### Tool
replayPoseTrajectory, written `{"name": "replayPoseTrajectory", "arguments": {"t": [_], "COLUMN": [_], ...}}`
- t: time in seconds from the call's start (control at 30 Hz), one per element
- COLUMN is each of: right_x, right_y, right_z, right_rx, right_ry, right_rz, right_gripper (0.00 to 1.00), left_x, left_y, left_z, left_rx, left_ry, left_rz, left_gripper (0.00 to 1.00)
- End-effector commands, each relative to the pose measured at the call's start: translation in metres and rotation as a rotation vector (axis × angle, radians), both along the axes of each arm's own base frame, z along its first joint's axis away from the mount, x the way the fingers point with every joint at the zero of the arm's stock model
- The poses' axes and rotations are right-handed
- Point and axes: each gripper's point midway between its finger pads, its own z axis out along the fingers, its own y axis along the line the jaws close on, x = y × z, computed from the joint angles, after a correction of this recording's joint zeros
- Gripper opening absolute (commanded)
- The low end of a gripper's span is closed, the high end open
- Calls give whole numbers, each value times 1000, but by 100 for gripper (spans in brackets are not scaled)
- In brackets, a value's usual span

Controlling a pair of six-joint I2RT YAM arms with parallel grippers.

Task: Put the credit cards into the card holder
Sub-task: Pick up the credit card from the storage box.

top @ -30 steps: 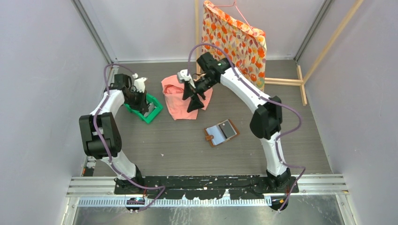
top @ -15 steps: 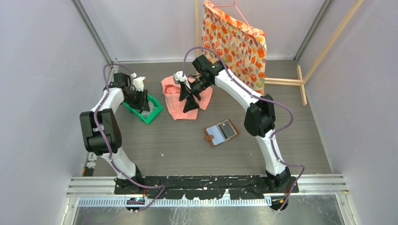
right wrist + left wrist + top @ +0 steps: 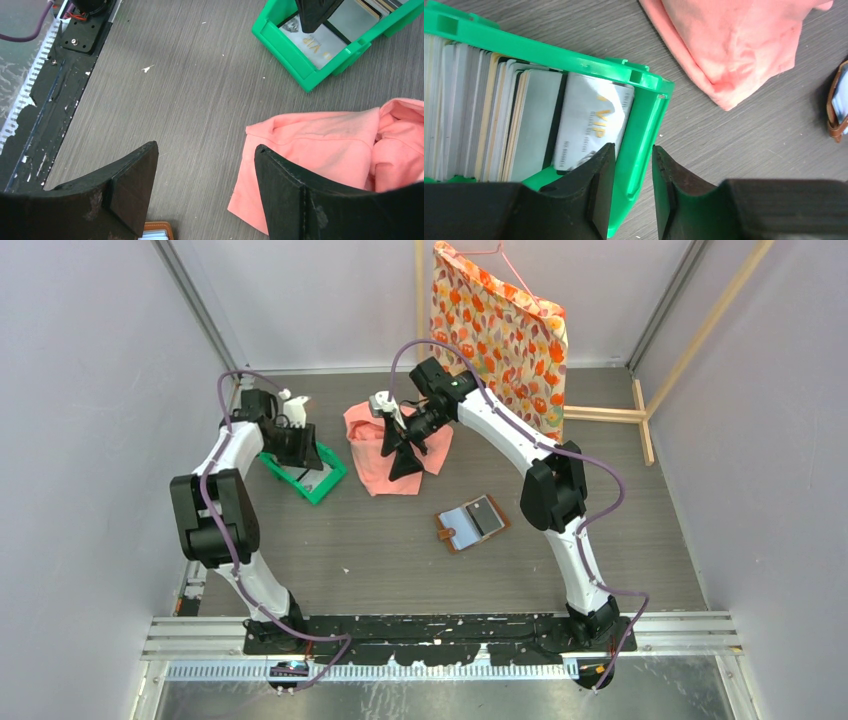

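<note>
**A:** Where are the cards, and what is your left gripper doing?

**B:** The cards (image 3: 484, 115) stand packed on edge in the green tray (image 3: 574, 62), at about nine o'clock on the table (image 3: 380, 540) in the top view; the wallet (image 3: 472, 524) lies open near four o'clock, well apart. My left gripper (image 3: 631, 150) is parted a little and holds nothing. One finger hovers above the tray, over the white end card (image 3: 591, 125), the other is outside, and the tray's end wall sits below the gap between them.

**A:** And the right?

**B:** My right gripper (image 3: 206, 147) gapes wide and empty beside the pink cloth (image 3: 310, 140).

**A:** How will a card handle?

**B:** Light, thin, stiff and slick, I judge; packed close, the end one still shows its flat face; I would pinch the end card by its free edge, with both fingers inside the wall.

**A:** What does each view give?

**B:** Both my wrists show the tray's end wall and the card's gold lettering — the top view hides that under my arm; the top view alone shows the wallet's pale pockets facing up; my right wrist catches only its brown corner.
</note>
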Motion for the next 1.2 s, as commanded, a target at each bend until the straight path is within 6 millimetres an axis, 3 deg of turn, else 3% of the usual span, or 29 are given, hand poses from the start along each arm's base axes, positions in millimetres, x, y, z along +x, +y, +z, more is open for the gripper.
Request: {"name": "replayPoseTrajectory", "arguments": {"t": [0.0,0.2,0.43,0.63,0.73,1.03,1.17], "right_x": [-5,-7,-13,-21,-24,-29,-30], "right_y": [2,0,-2,-9,-13,-17,-17], "right_z": [26,25,24,25,26,27,26], "right_rx": [58,55,52,47,48,52,51], "right_ry": [-15,-8,14,33,47,81,87], "right_rz": [9,10,11,9,8,8,7], "right_gripper": [75,75,75,75,75,74,74], "left_x": [1,6,32,53,60,70,67], "left_y": [-9,1,29,59,67,78,67], "left_z": [3,-5,17,22,18,-4,-16], "left_rx": [-65,-15,183,574,679,742,687], "left_ry": [32,47,-86,-188,-219,-203,-194], "left_rz": [-12,13,37,28,26,28,-23], "left_gripper": [36,42,49,53,54,56,57]}}
